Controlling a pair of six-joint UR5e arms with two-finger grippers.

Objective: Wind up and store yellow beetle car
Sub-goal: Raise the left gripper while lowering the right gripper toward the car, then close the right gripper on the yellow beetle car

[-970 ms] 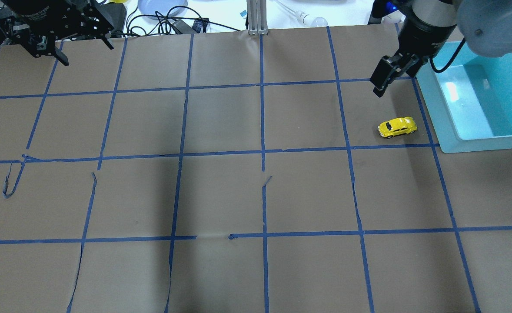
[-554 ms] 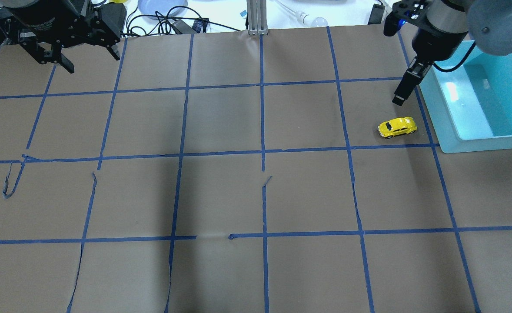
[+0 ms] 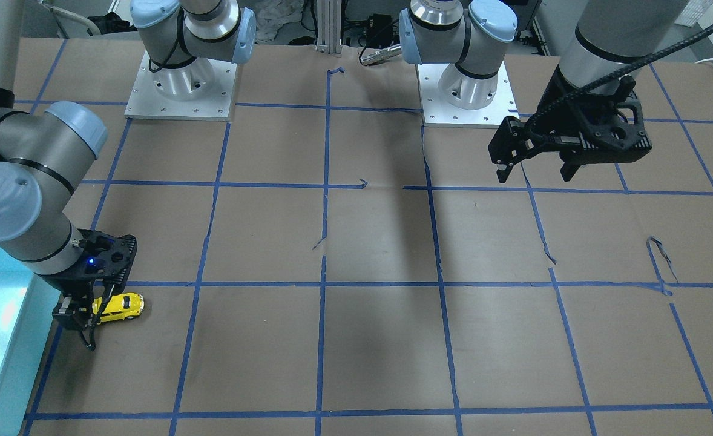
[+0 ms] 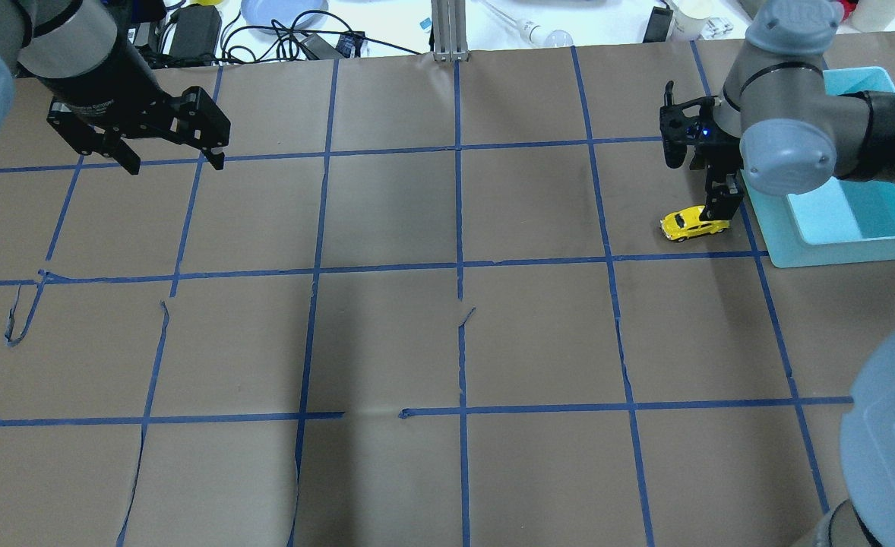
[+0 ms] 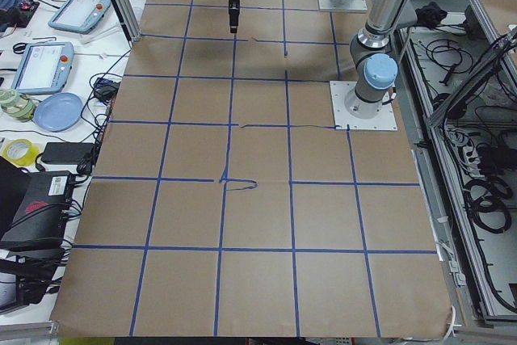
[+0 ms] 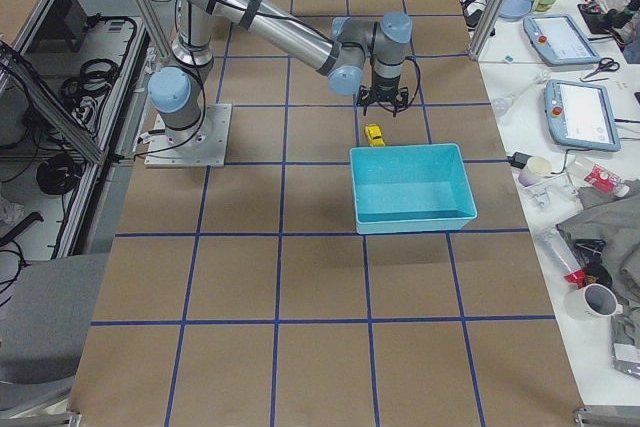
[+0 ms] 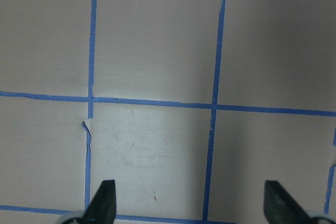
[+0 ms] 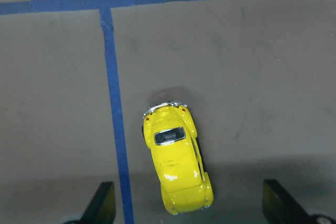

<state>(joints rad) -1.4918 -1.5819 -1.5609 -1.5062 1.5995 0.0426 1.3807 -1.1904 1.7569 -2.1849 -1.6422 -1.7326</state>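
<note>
My right pincer (image 8: 190,195), spread wide, hangs above the yellow beetle car (image 8: 176,161); I should centre over its flanks before closing.

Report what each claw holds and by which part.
Nothing. The left claw and right claw are both open; the car lies untouched under the right one.

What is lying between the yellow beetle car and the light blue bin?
Only a blue tape line on brown paper lies between the yellow beetle car and the light blue bin, as the overhead view shows.
</note>
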